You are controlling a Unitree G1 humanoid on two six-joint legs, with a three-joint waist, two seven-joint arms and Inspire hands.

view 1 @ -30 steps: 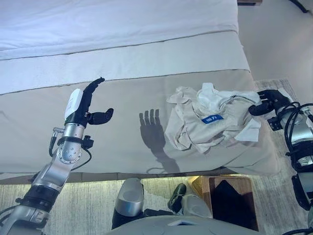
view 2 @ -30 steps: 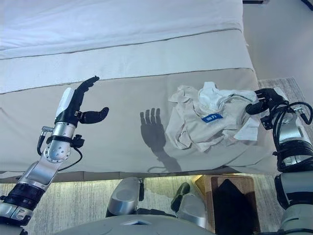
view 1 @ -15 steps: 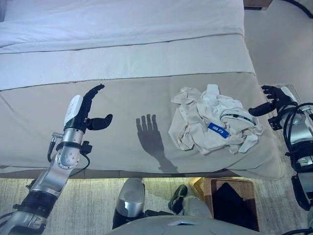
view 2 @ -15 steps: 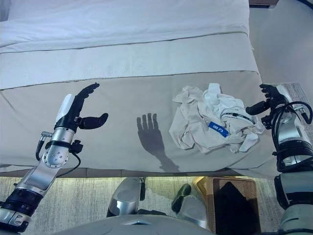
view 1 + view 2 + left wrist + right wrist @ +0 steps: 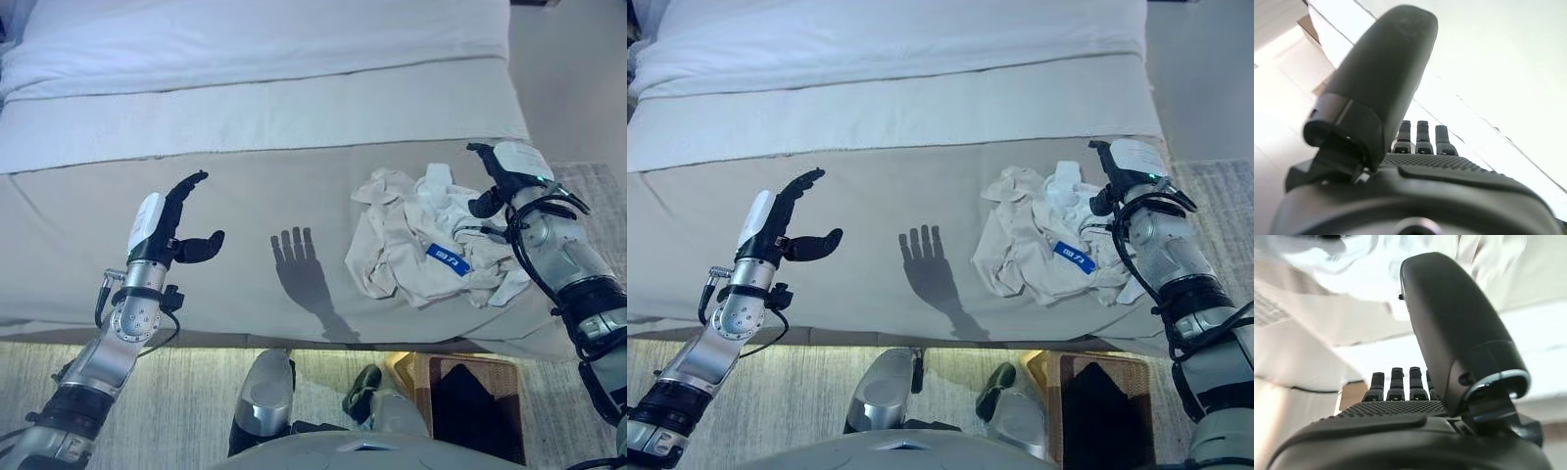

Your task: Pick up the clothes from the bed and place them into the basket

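Head views: one crumpled pile of clothes (image 5: 426, 245) lies on the bed (image 5: 294, 108) at 3 o'clock. Left robot hand (image 5: 167, 220) hovers spread at 9 o'clock. Wrist views: right robot hand (image 5: 1117, 171) fingers straight, above the pile's edge.

I see the clothes (image 5: 426, 245), a crumpled heap of off-white and white garments with a small blue label on top, lying bunched on the tan cover near the bed's (image 5: 294, 117) right front corner.
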